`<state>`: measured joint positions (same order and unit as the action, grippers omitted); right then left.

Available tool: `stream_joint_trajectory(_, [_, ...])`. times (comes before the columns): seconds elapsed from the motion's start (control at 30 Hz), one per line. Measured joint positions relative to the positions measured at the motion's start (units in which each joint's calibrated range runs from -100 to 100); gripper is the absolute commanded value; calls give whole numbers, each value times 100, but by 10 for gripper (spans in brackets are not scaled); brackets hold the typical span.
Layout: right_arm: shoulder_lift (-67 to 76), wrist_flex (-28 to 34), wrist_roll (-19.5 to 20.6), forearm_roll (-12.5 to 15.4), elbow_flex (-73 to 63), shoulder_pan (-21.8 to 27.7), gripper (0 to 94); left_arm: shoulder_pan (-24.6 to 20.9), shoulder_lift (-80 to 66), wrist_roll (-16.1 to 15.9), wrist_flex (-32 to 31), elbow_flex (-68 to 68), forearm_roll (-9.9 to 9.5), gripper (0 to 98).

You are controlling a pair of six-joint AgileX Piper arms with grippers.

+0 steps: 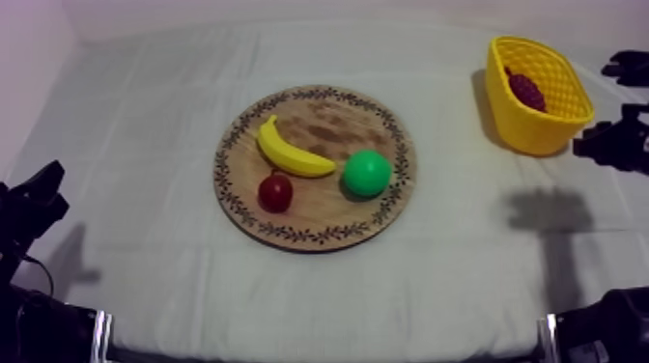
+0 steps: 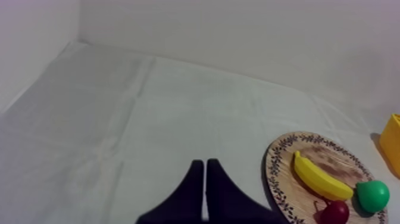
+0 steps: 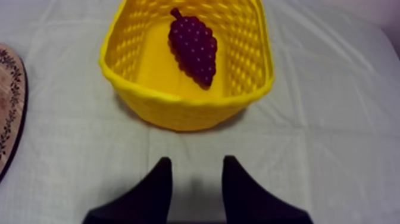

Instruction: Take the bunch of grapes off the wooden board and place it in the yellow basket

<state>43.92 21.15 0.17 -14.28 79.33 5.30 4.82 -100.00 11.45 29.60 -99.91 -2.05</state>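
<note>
Right claw [image 3: 195, 162] hangs with its two black fingers about half open and nothing between them, over bare cloth just short of the yellow basket [image 3: 178, 101]. To me that reads as a release already made: the bunch of grapes [image 3: 193, 47] lies inside the basket, stem toward the far wall, and no finger touches it. Left claw [image 2: 205, 162] is pinched into a narrow wedge above the cloth [image 1: 145, 145], well apart from the work. I'd judge it idle, since the basket sits on the other arm's side.

Seen from above, the basket stands at two o'clock from the wooden board [image 1: 328, 121]. On the board the banana [image 1: 290, 154] lies toward ten o'clock, the small red fruit [image 1: 275, 192] at seven and the round green object at three. Nothing stands between the right claw and the basket. The job looks finished, and the yellow rim is the only thing the arm might catch.
</note>
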Motion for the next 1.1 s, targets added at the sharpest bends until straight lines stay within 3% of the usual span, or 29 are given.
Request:
stream_joint_trajectory(0.13, [567, -104, 10, 5, 534, -7, 164, 0, 0, 0, 0, 0, 0, 1])
stream_joint_trajectory(0.33, [1626, -107, -68, 230, 1332, -35, 29, 0, 0, 0, 0, 0, 0, 1])
stream_joint_trajectory(0.67, [3590, 416, -609, 1084, 2043, -55, 6, 0, 0, 0, 0, 0, 0, 1])
stream_joint_trajectory(0.8, [4104, 987, -884, 1374, 2067, -75, 4, 0, 0, 0, 0, 0, 0, 1])
stream_joint_trajectory(1.1, [4900, 1311, -1330, 1539, 2067, -187, 3, 0, 0, 0, 0, 0, 0, 1])
